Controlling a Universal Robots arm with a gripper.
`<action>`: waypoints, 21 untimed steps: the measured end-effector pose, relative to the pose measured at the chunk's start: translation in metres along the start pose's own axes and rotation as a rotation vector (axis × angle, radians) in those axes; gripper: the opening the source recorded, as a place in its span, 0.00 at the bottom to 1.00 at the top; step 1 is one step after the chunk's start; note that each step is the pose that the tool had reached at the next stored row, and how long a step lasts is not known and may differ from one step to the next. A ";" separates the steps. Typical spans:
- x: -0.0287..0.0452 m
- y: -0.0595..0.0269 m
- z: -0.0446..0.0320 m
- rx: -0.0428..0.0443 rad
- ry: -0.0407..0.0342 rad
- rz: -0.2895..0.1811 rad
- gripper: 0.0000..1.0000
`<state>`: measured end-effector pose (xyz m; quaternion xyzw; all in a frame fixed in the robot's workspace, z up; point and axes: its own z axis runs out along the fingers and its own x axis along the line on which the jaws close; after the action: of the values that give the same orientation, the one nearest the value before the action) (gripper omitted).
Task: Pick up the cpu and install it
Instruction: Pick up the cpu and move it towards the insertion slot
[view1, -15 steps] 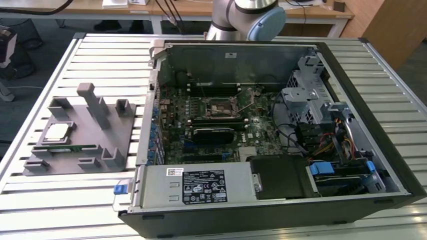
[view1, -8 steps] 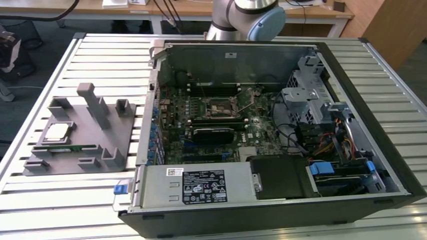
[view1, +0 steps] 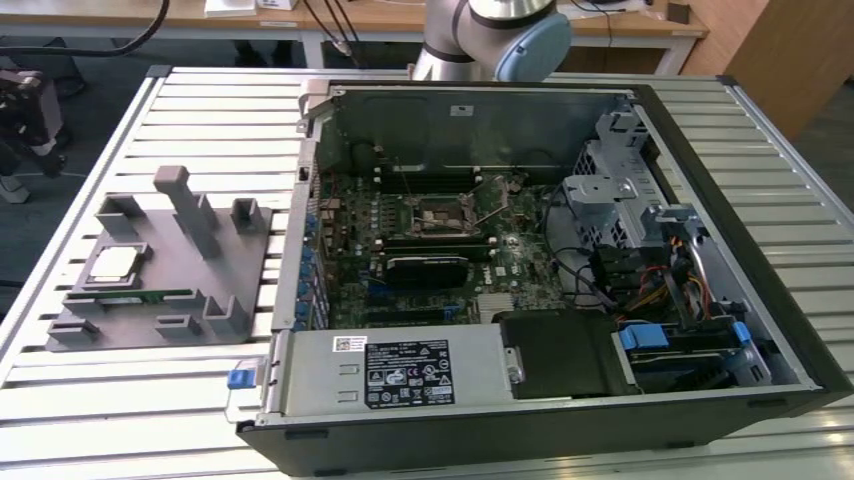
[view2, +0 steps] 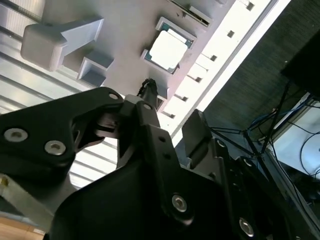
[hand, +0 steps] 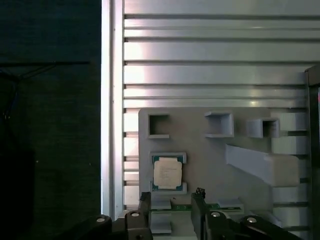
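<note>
An open computer case (view1: 787, 300) is lying on the slatted metal surface (view1: 134, 400), its motherboard (view1: 400, 290) facing up beside a silver power supply (view1: 387, 372). Toward the exterior view's left, a grey holder tray (view1: 174, 275) is sitting with a green memory stick (view1: 134, 296) in it.

Ext. high, wrists maybe over jig (hand: 200, 160)

The arm (view1: 487, 35) gets chopped by the top edge in the exterior view. In the first wrist view the bottom edge cuts the pincer (hand: 173, 194), and its fingers (hand: 198, 210) cover parts of the memory stick (hand: 181, 206). Second wrist view: the pincer's black body blocks a chunk of the gray holder (view2: 125, 30).
</note>
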<state>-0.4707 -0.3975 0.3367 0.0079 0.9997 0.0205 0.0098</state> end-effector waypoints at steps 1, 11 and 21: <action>0.0000 -0.0002 0.0018 -0.0001 0.0006 -0.005 0.47; -0.0008 -0.0018 0.0190 -0.0012 0.0055 -0.064 0.59; -0.0006 -0.0031 0.0294 -0.0020 0.0075 -0.113 0.59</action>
<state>-0.4696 -0.3994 0.3072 -0.0489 0.9986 0.0210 0.0072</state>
